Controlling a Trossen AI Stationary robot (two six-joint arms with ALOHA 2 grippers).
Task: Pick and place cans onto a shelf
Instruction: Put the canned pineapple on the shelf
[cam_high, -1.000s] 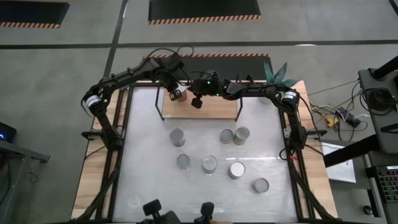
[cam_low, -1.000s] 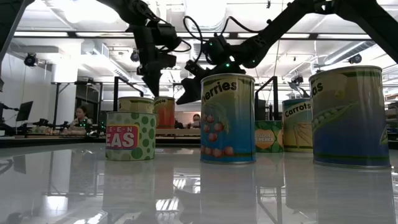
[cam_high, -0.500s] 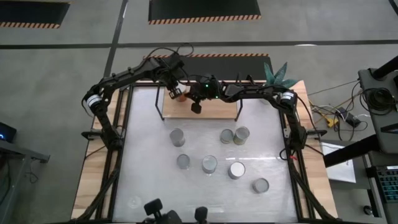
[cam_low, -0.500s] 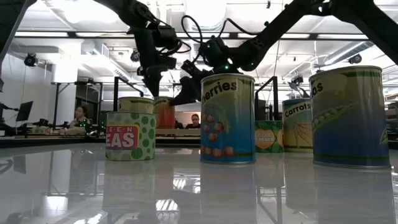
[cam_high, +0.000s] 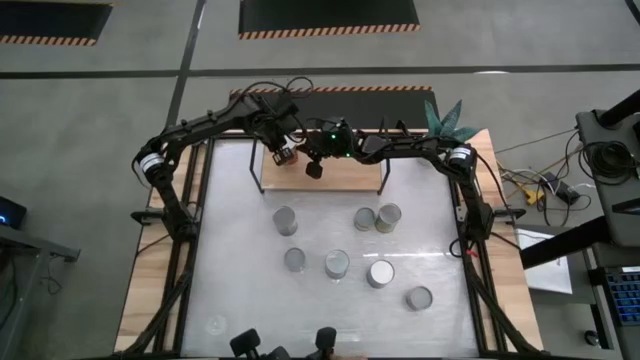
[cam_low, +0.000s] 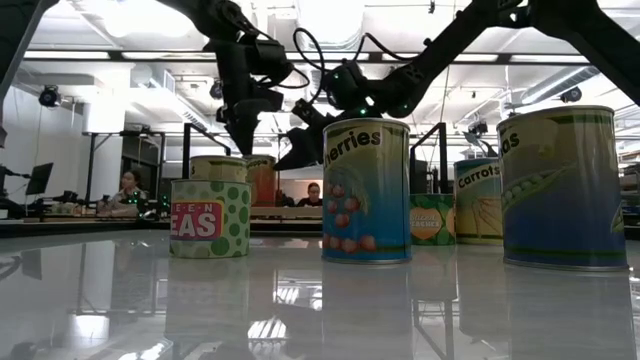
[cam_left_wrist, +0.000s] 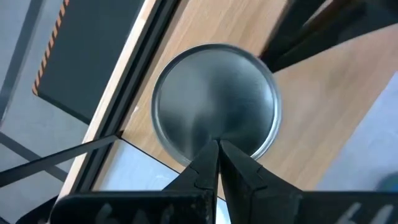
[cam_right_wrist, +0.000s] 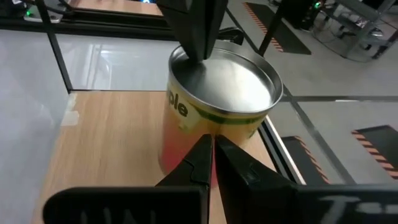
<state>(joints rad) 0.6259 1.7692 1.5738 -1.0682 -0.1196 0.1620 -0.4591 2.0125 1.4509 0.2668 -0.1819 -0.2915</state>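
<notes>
Shelf (cam_high: 345, 172): wooden board w/ black rod frame, at the far end of the table (cam_high: 240, 300), directly under both sets of jaws. Largest item in play; holds one can so far.

Arms: both reach in over the shelf's left part. L gripper (cam_high: 281, 146) hangs above the shelved can (cam_high: 286, 154), fingers clenched together, nothing between them; in the left wrist view the closed tips (cam_left_wrist: 219, 163) sit over the near edge of the can's lid (cam_left_wrist: 214, 106). R gripper (cam_high: 314, 168) is just beside the same can, pointing at its label side (cam_right_wrist: 186, 134); its jaws are likewise pressed shut and empty. In the low view the two grippers flank the can, L (cam_low: 240, 135) from above, R (cam_low: 298, 155) from the side.

Cans: the shelved can stands upright near the shelf's left rear corner, close to the frame rod. Seven more (cam_high: 338, 263) stand loose on the white table, well apart from both jaws, all upright.

Step in hand (judged): finishing placement of the first can. With both grippers shut and neither gripping, they look to be nudging or steadying the can rather than carrying it; contact itself cannot be told.

Next move (judged): back both grippers off w/o tipping the can, pick an arm, spread its fingers, then drop to the nearest table can, e.g. the one closest to the shelf front (cam_high: 285, 220). Needs clearance from the frame rods on exit.
</notes>
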